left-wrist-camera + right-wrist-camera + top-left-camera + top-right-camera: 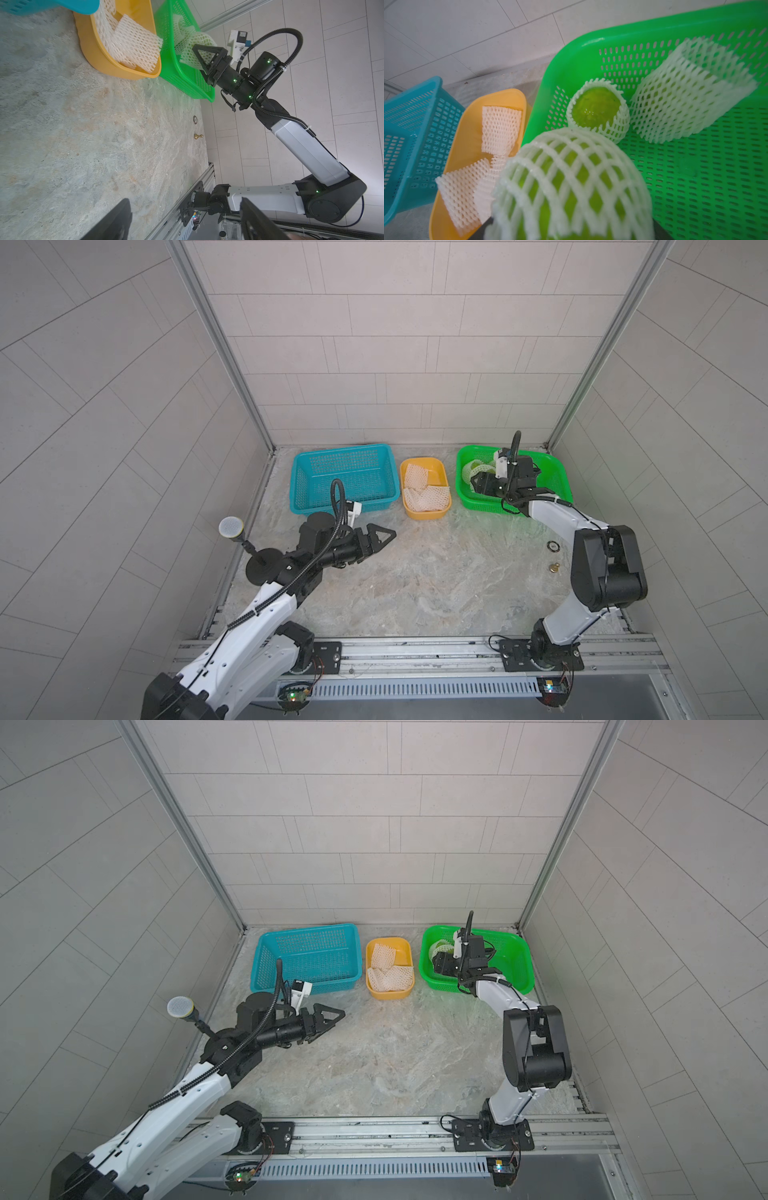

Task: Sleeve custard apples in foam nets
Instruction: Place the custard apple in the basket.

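My right gripper [478, 483] reaches into the green basket [555, 479] at the back right. It is shut on a custard apple [571, 187] that is wrapped in a white foam net and fills the span between its fingers. A second netted custard apple [596, 108] lies just beyond it in the basket. A third foam net [685, 97] lies next to that one, and I cannot make out what is inside it. Spare foam nets [424, 489] lie in the yellow tub [440, 466]. My left gripper [380, 541] hovers open and empty over the table, in front of the blue basket [340, 477].
The blue basket looks empty. A microphone [231, 527] on a black stand is by the left arm. A small ring [553, 546] and a brass knob [554, 567] lie on the table near the right arm. An aluminium rail [415, 649] runs along the front edge.
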Tool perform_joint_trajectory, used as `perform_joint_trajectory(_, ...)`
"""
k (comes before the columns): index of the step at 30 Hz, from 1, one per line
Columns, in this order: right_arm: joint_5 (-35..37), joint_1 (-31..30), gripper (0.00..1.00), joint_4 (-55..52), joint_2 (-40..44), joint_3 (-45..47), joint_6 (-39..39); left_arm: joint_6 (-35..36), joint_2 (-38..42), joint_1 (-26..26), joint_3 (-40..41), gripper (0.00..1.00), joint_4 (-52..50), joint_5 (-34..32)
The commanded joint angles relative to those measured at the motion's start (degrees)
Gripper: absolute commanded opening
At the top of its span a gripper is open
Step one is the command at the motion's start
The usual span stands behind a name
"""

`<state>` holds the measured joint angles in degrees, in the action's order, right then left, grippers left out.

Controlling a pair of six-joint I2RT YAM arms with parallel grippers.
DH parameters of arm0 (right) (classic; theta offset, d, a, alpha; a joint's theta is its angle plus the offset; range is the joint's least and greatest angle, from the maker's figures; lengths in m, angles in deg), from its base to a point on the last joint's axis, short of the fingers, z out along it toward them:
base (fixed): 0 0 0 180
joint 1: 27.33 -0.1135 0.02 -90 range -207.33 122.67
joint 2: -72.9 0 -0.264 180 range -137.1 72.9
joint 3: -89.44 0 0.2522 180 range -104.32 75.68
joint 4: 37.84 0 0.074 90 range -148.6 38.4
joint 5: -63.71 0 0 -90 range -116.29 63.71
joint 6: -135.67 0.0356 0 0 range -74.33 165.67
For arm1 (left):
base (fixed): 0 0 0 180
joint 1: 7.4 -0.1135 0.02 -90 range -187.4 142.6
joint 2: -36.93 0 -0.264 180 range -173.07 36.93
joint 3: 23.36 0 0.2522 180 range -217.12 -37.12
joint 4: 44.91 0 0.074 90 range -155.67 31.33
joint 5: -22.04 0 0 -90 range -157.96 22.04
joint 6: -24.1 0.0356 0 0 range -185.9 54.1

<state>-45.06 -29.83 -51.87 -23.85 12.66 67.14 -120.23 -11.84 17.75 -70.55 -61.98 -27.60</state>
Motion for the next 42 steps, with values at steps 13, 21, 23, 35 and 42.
perform_joint_trajectory(13,-3.3,0.74,0.8,-0.6,-11.71,-4.19,-0.69,0.27,-0.62,-0.27,1.0,0.86,1.99,-0.79)
perform_joint_trajectory(21,-2.7,0.69,0.89,-3.65,-13.47,-5.98,-0.65,0.18,-0.71,-0.32,1.26,0.86,1.99,-0.99)
perform_joint_trajectory(23,-2.25,0.72,0.94,-4.28,-12.74,-6.19,-0.64,0.13,-0.82,-0.32,1.26,0.86,2.07,-0.96)
perform_joint_trajectory(35,0.76,0.74,1.0,-9.73,-4.88,-6.89,-1.58,0.31,-0.77,-0.27,0.76,0.86,1.74,-1.53)
perform_joint_trajectory(42,6.25,0.74,1.0,-12.89,1.27,-6.02,-3.23,3.52,-0.75,-0.28,-1.73,0.89,-3.45,-5.22)
